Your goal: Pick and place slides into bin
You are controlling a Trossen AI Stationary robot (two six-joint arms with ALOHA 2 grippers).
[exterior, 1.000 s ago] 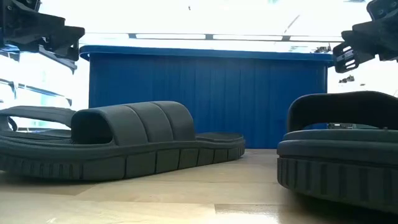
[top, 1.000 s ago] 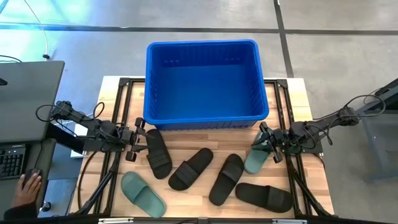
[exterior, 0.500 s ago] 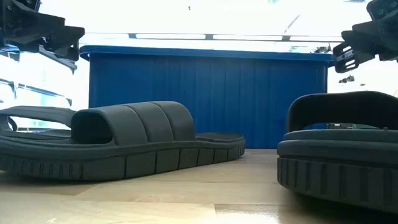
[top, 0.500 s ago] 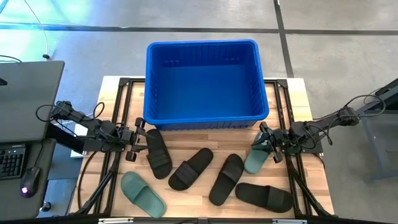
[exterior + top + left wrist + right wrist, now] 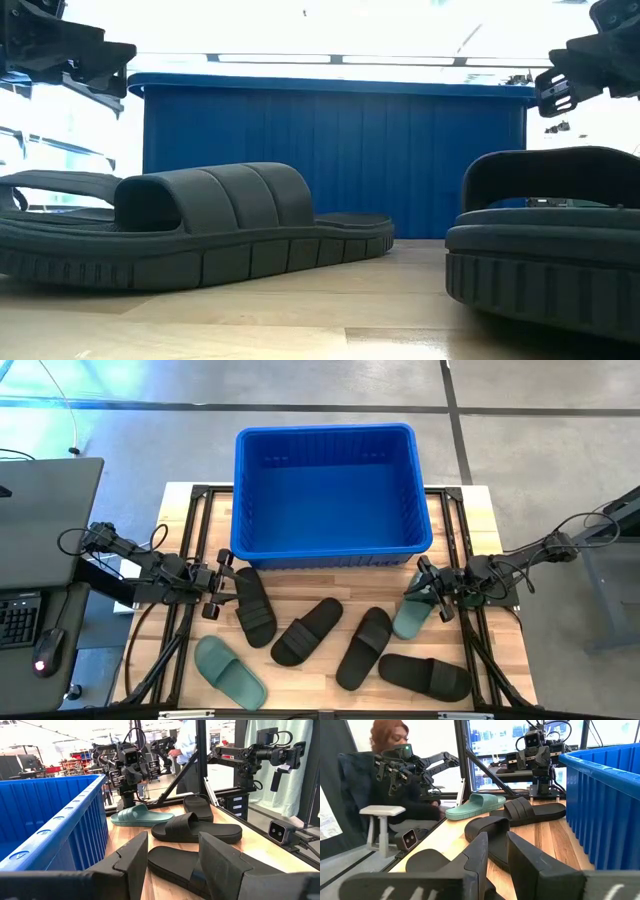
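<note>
Six slides lying crowded along the bench's front edge, bin at the back empty. Left pincer and right pincer hovering apart, risking snagging close neighbours.

1. The right gripper is seen low in the foreground, its two dark fingers standing slightly apart with nothing between them.
2. The blue bin is seen beside it, its ribbed wall upright on the wooden table.
3. Black slides and one green slide are laid on the table beyond the fingers.
4. The left gripper is seen farther off, near the bin's far corner.
5. A seated person is seen past the table edge.
</note>
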